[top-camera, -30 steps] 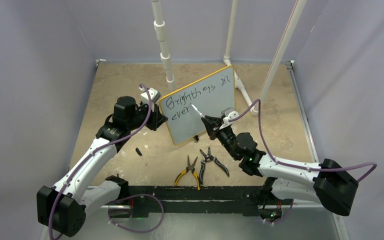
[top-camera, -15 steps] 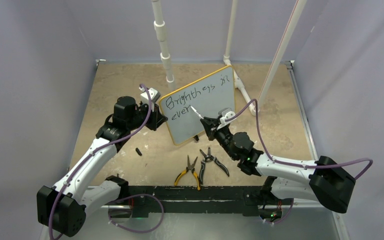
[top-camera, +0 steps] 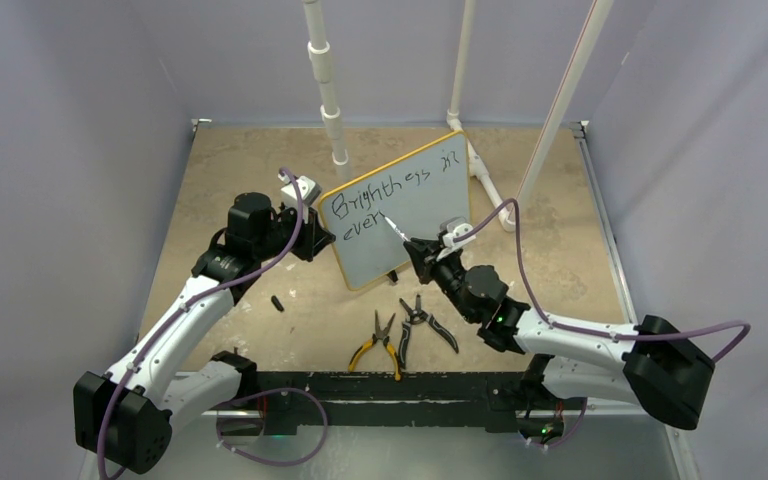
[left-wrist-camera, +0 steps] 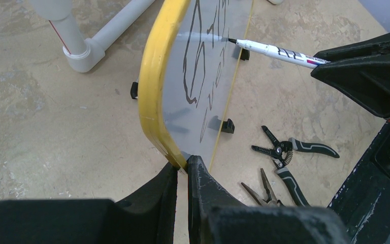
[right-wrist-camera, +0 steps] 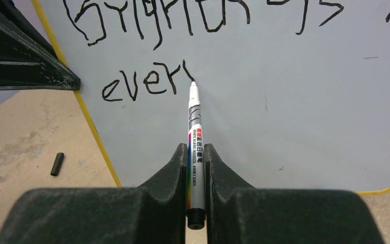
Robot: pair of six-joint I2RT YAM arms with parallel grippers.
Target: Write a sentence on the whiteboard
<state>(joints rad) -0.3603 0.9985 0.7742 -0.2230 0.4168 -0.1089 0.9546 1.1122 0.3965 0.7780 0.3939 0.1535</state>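
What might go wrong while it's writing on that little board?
The left tool pinches only the yellow rim of the whiteboard, so a push from the marker might swing or slip it. The right tool grips the marker near its rear end; pressing hard might tilt it and spoil the sentence.

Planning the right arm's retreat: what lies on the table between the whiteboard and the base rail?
In the top view, two tools lie between the whiteboard and the base rail: yellow-handled pliers and black-handled pliers, side by side.
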